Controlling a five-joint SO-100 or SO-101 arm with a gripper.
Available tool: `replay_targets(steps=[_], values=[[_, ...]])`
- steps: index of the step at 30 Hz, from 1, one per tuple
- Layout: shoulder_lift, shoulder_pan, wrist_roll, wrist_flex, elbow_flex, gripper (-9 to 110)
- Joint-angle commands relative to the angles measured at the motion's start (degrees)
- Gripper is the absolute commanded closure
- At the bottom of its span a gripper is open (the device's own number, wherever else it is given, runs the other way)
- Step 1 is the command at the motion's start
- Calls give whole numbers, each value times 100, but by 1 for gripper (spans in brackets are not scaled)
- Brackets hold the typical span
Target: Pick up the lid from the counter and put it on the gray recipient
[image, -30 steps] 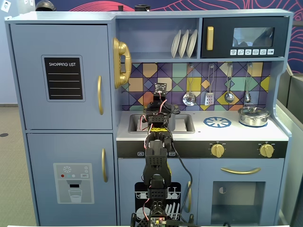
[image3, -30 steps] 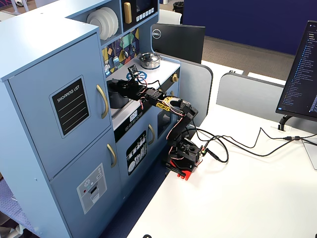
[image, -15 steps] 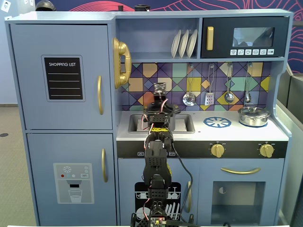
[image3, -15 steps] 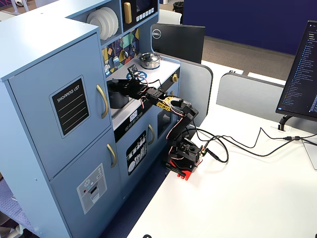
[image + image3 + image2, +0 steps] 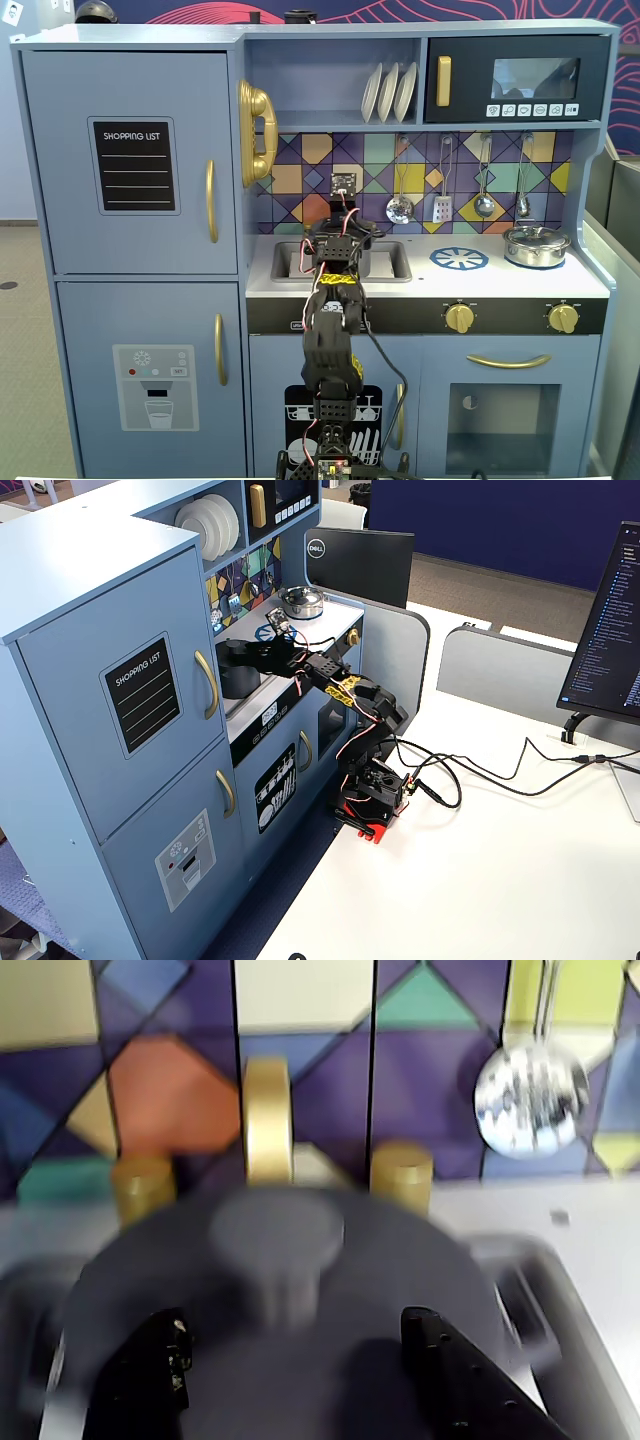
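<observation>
The dark-gray lid (image 5: 300,1260), with its center knob (image 5: 278,1235), fills the lower wrist view. It lies flat on the gray recipient, whose side handles show blurred at the left (image 5: 30,1295) and right (image 5: 510,1275). The recipient stands in the sink, behind the arm in a fixed view (image 5: 362,258), and shows dark in another fixed view (image 5: 238,678). My gripper (image 5: 300,1345) is open over the lid. Its black fingertips (image 5: 165,1355) stand wide on either side of the knob without touching it. The gripper also shows in both fixed views (image 5: 340,235) (image 5: 237,652).
A gold faucet (image 5: 267,1120) with two gold taps rises just behind the recipient. A hanging ladle (image 5: 528,1098) is at the upper right. The shiny silver pot (image 5: 536,245) sits on the right burner, next to the blue burner print (image 5: 459,259). The sink rim (image 5: 398,262) surrounds the recipient.
</observation>
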Motion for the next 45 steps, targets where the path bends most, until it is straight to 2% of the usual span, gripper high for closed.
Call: replay_targets(steps=[1,8,11,14,18,22,26,33,39,45], values=[[958,-97,114,888,-378,83],[2751,-229,193,4271,-316,84],[3349,-360,281,5036,369,91],[3762,-246,439,4896,1688,101],[4166,-9,-237,3814,3850,101],[4474,0,237,3111,5238,101],[5194,-132,413,4236,5783,101],[5256,-448,659,6038,6091,101],[5256,-431,738,6759,6091,99],[5256,-360,738,6750,6091,97]])
